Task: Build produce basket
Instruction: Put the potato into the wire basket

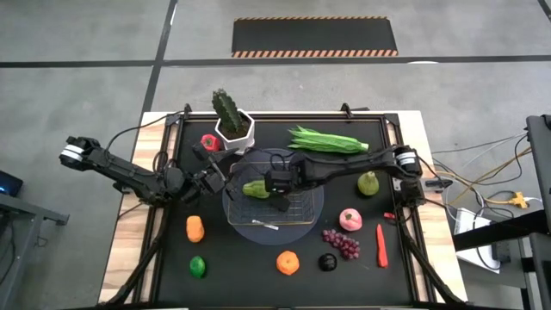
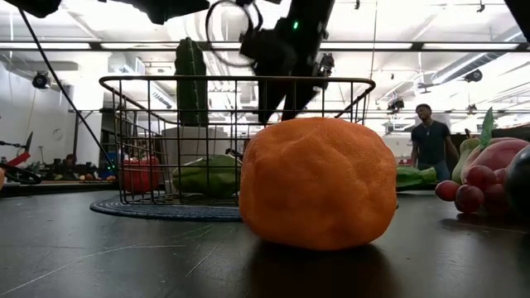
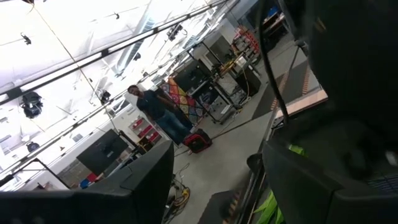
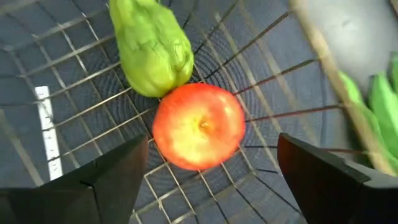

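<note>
The wire basket (image 1: 303, 209) stands mid-table on its round grey base. In it lie a lumpy green fruit (image 4: 152, 46) and a red-and-yellow apple (image 4: 199, 124), side by side on the mesh floor. My right gripper (image 4: 212, 149) hangs over the basket (image 1: 280, 183), open, one finger on either side of the apple and short of it. My left gripper (image 1: 211, 176) is open and empty just off the basket's left rim; its wrist view (image 3: 217, 168) looks up into the room. In the low view the right gripper (image 2: 286, 70) dips into the basket (image 2: 232, 141).
A cactus in a white pot (image 1: 232, 120) and a red pepper (image 1: 208, 140) stand behind the basket, a bean bunch (image 1: 327, 140) at the far right. A green pear (image 1: 368, 183), grapes (image 1: 342, 243), chili (image 1: 381, 244), orange (image 1: 287, 262) and lime (image 1: 198, 266) lie around it.
</note>
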Action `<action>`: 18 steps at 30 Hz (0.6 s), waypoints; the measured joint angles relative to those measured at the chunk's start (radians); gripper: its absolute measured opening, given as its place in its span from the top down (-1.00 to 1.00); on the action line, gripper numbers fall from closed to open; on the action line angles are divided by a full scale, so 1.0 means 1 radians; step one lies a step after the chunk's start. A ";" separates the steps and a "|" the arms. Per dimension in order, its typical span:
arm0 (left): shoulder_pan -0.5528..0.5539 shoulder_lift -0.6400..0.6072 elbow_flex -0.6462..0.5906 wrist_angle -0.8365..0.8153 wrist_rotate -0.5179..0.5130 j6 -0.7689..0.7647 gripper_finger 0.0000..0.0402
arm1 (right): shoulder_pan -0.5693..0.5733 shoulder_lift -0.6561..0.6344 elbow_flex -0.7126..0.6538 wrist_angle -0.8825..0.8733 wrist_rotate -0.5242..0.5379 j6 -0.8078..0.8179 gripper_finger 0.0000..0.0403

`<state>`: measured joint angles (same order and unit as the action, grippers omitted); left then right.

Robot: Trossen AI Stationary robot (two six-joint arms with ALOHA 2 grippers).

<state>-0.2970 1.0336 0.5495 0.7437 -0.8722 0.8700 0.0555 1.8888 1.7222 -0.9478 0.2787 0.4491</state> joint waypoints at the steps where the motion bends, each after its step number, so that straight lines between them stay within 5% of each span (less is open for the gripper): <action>1: 0.000 0.000 0.000 0.000 0.000 0.000 -0.14 | 0.002 -0.014 0.007 -0.008 -0.001 -0.011 -0.67; 9: 0.001 0.000 0.000 0.006 0.001 -0.011 -0.14 | 0.069 -0.181 -0.011 -0.022 -0.017 -0.123 -0.66; 18: -0.009 0.000 0.011 0.006 0.050 -0.122 -0.14 | 0.204 -0.397 -0.177 -0.003 -0.016 -0.197 -0.66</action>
<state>-0.3061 1.0340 0.5606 0.7496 -0.8223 0.7478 0.2600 1.4920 1.5448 -0.9512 0.2629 0.2521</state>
